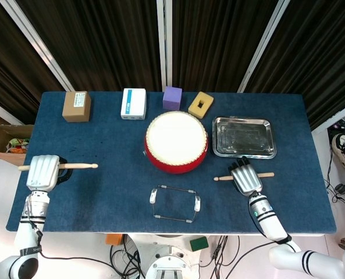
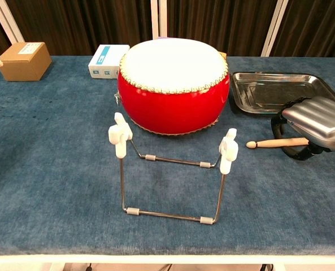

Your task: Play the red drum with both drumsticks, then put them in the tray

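Your right hand [image 1: 246, 178] has its fingers [image 2: 284, 114] curled down over the right drumstick [image 1: 226, 176], closing around its shaft; the stick lies flat on the blue table [image 1: 102, 197] near the front right, its rounded tip pointing left toward the drum and its butt end sticking out to the right of the hand. In the chest view the thumb sits under the shaft and the silver back of the hand covers it from above.

Your left hand [image 1: 42, 172] is wrapped around the left drumstick [image 1: 79, 166] near the left edge of the table, fingers folded over the shaft, tip pointing right and the butt poking out past the table's left edge.

The red drum [image 1: 176, 142] stands at the middle of the table, white skin up. The steel tray [image 1: 244, 137] sits just right of it, toward the back right. A wire stand [image 1: 175, 203] with white clips stands in front of the drum near the front edge.

Along the back edge you have a cardboard box [image 1: 77, 106], a white box [image 1: 133, 103], a purple block [image 1: 172, 97] and a yellow block [image 1: 201, 104] with a hole.
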You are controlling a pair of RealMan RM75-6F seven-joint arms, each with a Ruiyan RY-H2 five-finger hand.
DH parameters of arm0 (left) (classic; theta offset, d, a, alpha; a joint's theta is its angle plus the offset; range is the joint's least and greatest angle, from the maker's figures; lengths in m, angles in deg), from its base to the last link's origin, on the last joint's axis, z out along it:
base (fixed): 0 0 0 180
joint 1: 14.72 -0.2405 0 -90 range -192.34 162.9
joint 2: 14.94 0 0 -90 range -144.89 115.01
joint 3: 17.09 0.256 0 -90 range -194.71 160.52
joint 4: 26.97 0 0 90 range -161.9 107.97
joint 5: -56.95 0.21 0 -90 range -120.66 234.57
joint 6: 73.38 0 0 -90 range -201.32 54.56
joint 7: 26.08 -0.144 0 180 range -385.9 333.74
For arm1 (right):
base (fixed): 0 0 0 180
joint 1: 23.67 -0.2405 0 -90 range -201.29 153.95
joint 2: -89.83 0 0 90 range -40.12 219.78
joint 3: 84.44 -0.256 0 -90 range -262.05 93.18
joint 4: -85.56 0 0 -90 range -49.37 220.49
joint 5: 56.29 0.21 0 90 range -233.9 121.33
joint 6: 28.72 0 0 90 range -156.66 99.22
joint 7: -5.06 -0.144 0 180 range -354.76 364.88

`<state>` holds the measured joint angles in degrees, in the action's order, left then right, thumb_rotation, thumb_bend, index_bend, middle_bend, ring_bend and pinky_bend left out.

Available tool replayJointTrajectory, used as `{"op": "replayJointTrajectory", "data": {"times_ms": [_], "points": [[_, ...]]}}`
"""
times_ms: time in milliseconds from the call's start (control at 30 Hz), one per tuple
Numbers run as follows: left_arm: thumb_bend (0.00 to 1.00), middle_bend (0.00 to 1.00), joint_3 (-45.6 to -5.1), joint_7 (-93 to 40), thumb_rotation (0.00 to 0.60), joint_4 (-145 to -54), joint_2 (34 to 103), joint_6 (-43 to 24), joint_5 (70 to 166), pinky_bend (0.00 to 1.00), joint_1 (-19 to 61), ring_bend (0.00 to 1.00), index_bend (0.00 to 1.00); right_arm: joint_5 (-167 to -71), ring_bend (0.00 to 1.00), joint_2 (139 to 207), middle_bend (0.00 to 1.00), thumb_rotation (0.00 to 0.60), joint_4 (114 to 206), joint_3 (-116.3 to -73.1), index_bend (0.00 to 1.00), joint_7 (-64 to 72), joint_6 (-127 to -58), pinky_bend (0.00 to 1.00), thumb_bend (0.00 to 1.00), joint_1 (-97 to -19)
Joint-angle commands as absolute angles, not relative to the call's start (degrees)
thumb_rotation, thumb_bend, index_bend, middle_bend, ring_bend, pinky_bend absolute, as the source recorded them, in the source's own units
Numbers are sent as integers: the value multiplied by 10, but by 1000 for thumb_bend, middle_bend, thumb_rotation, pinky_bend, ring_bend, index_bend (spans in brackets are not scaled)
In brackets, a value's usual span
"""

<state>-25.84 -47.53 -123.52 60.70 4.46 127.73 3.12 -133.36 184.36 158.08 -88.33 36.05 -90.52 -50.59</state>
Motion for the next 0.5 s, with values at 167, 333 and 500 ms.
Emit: {"op": "replayJointTrajectory", "data": {"times_ms": [167, 333, 500], "points": [[300, 1000, -256, -472, 600, -1236, 605, 48, 1278, 1000, 28, 1000, 1000, -1354, 192, 1827, 454, 600, 1604, -887, 643, 280, -934, 229, 457, -497], [298, 1000, -256, -472, 600, -1241, 603, 51, 1279, 1000, 27, 1000, 1000, -1366, 241, 1779, 492, 600, 1662, -902, 675, 127, -957, 260, 482, -481], [298, 1000, -257, -473, 600, -1247, 603, 52, 1277, 1000, 27, 1000, 1000, -1373, 260, 1740, 514, 600, 1675, -913, 697, -80, -962, 266, 505, -465]]}}
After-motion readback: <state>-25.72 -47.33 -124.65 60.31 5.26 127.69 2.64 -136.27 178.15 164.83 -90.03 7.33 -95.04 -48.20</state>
